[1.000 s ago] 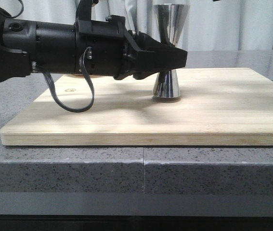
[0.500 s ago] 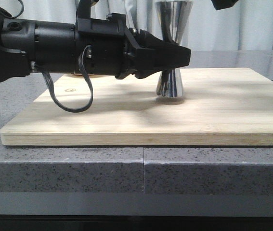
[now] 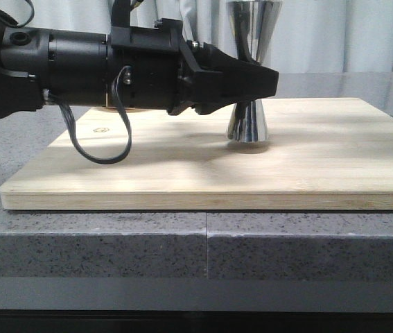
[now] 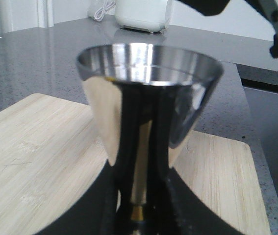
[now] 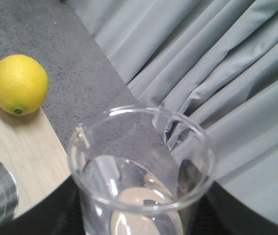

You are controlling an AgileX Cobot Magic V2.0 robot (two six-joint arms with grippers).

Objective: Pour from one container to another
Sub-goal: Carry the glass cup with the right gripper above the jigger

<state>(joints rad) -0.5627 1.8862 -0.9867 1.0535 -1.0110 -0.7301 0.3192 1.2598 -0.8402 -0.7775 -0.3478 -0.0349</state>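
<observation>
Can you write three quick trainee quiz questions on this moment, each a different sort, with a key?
1. True or false: the left gripper is closed around the jigger's waist.
2. Which fruit lies at the edge of the wooden board? A lemon B lime C orange
3. Fill in: the right gripper holds a clear ____.
Key: 1 true; 2 A; 3 beaker.

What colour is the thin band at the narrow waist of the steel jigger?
Gold. The band on the jigger shows best in the left wrist view.
</observation>
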